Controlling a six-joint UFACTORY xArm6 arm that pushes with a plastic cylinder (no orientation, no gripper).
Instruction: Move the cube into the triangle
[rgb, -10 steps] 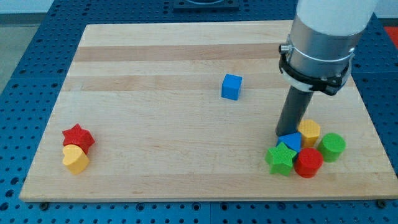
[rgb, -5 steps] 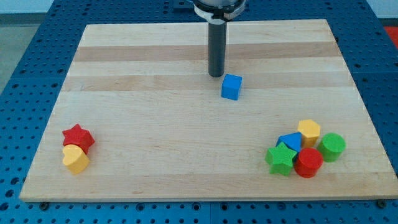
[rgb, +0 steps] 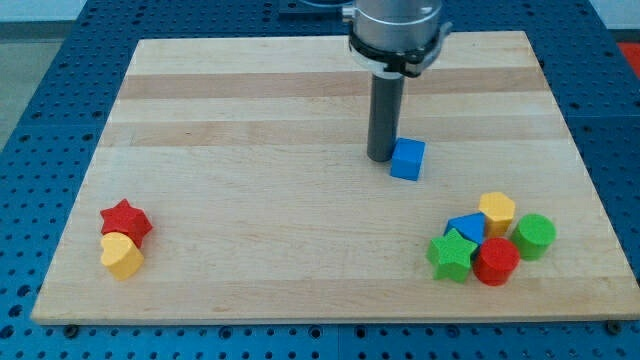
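Observation:
The blue cube (rgb: 407, 159) lies right of the board's middle. My tip (rgb: 380, 157) stands right against the cube's left side. The blue triangle (rgb: 467, 227) lies at the lower right, wedged among other blocks, well below and to the right of the cube.
Around the triangle are a yellow hexagon (rgb: 497, 212), a green cylinder (rgb: 534, 235), a red cylinder (rgb: 496, 262) and a green star (rgb: 451, 254). A red star (rgb: 126, 220) and a yellow heart (rgb: 122, 255) lie at the lower left. The wooden board (rgb: 250, 110) rests on a blue perforated table.
My tip went from the lower-right cluster to above the cube, then down and right. The cube has slid right and slightly down, toward the cluster.

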